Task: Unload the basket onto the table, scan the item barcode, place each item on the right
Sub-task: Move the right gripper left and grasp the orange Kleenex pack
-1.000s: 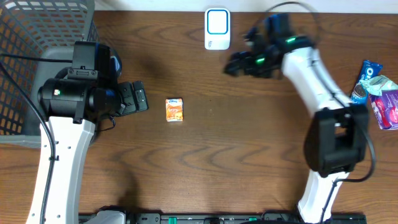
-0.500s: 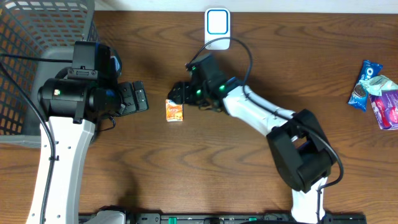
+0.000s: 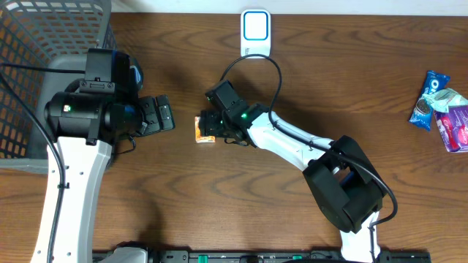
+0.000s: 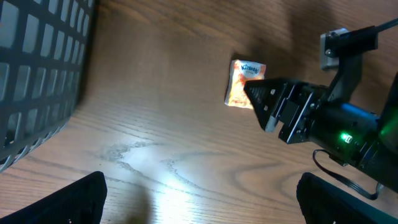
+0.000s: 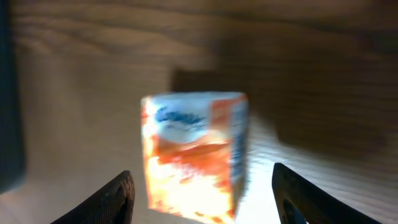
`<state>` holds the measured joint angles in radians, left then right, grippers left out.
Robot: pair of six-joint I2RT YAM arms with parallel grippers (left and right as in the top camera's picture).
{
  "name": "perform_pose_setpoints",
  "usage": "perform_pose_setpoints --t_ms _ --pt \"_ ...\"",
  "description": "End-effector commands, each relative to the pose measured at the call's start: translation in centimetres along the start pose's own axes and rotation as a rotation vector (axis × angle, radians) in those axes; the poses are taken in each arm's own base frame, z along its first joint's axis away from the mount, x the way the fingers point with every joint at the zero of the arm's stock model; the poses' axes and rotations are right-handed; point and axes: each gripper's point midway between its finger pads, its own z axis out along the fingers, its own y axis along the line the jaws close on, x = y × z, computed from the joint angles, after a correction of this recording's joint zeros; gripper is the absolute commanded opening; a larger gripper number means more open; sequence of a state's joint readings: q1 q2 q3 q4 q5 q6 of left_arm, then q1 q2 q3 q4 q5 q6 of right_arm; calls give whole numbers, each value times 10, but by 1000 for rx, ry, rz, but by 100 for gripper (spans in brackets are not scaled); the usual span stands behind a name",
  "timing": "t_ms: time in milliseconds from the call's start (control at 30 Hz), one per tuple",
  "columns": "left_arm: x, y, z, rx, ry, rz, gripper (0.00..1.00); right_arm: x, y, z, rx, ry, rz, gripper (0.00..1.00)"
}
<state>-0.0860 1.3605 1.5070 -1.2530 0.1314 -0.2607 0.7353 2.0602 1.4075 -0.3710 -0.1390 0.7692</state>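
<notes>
**A:** Overhead, where is your item?
**B:** The small orange-and-white carton (image 3: 204,130) sits on the wooden worktop (image 3: 292,204), left of centre, with your right gripper (image 3: 210,124) over it.
**A:** Are its fingers on it?
**B:** No. On the right wrist view the fingers (image 5: 117,198) stand spread, one either side of the carton, a gap showing at each. Your left gripper (image 3: 167,115) hangs near, fingers wide apart, holding nothing. The white scanner (image 3: 256,33) sits at the far edge.
</notes>
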Motion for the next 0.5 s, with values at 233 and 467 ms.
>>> perform_pose_setpoints --t_ms 233,467 --pt "-4 0 -6 -1 -20 12 98 -8 -53 -4 211 -40 27 67" --pt "-4 0 -6 -1 -20 12 98 -3 4 0 -57 22 -171 67"
